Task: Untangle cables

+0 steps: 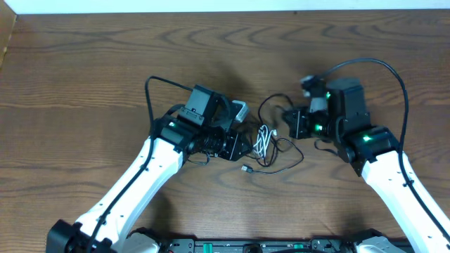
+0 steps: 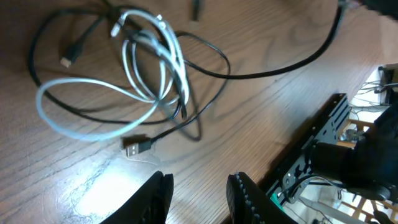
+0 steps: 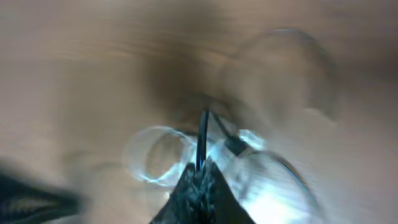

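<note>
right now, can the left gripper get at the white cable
Probably yes. The left gripper is open and empty, and the white cable lies loose just ahead of it. Only a black cable with its plug lies in between, so it might get caught too.

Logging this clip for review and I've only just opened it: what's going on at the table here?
Two robot arms are working on a small tangle of thin cables in the middle of the wooden table. The right gripper is shut on a black cable, though its wrist view is blurred. The left gripper hovers beside the tangle with its jaws apart and empty. The white cable and the black strands cross each other in loops, so nothing is separated yet.
</note>
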### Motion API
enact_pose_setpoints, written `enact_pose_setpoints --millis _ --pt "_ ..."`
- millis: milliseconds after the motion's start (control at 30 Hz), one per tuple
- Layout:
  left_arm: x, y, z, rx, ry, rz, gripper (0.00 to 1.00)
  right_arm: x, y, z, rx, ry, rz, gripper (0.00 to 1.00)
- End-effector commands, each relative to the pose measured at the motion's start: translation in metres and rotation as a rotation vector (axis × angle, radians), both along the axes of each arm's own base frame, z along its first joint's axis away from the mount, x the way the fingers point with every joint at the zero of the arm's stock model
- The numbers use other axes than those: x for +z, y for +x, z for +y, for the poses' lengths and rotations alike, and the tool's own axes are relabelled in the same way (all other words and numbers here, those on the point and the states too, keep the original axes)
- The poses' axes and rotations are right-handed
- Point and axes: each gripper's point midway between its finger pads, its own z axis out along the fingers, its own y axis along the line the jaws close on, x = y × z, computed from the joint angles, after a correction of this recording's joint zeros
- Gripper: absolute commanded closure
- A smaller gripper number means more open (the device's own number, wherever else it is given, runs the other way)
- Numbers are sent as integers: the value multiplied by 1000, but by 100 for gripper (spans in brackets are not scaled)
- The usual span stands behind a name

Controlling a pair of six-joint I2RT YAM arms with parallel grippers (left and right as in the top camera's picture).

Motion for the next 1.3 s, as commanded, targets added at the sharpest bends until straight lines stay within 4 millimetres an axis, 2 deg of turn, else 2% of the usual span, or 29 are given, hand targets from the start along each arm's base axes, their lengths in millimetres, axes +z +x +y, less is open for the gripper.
enact_pose_setpoints --millis 0,33,67,133,167,267,433,600,700,800,900,1000,1133,1167,1200,1267 --pt "-9 3 -1 -2 21 16 66 -20 6 -79 -408 -278 39 99" --pt "-14 4 -1 -2 27 28 66 -26 -3 -88 -436 -319 77 77" --pt "-16 4 -1 -2 30 33 66 -27 -4 -88 -433 -322 85 57" --pt "-21 6 -2 -2 34 42 66 -28 -6 -81 -409 -293 100 38" --pt "-23 7 -3 1 34 46 66 -29 -7 -76 -387 -269 111 35" --pt "-25 11 -7 7 19 50 63 -28 -14 -45 -223 -171 136 37" --pt "-19 16 -19 -17 -11 -6 59 -30 -21 -29 -145 -106 172 42" --pt "-14 12 -37 -65 -34 -52 59 -37 -22 -29 -145 -118 198 42" --pt "-15 16 -43 -39 -26 -70 59 -37 -22 -30 -147 -121 198 42" --pt "-27 31 -41 64 50 -94 58 -39 -22 -35 -171 -144 198 44" --pt "-35 39 -47 87 63 -107 55 -43 -23 -49 -238 -186 217 44" --pt "-47 41 -57 71 65 -109 55 -46 -25 -60 -281 -223 230 44" --pt "-73 38 -65 47 94 -73 55 -47 -26 -68 -305 -230 245 44" --pt "-80 36 -66 42 105 -60 56 -47 -26 -70 -309 -231 248 43" --pt "-90 32 -66 34 123 -38 67 -48 -26 -71 -315 -230 250 43" --pt "-96 29 -65 30 136 -20 81 -47 -26 -71 -315 -230 250 44"
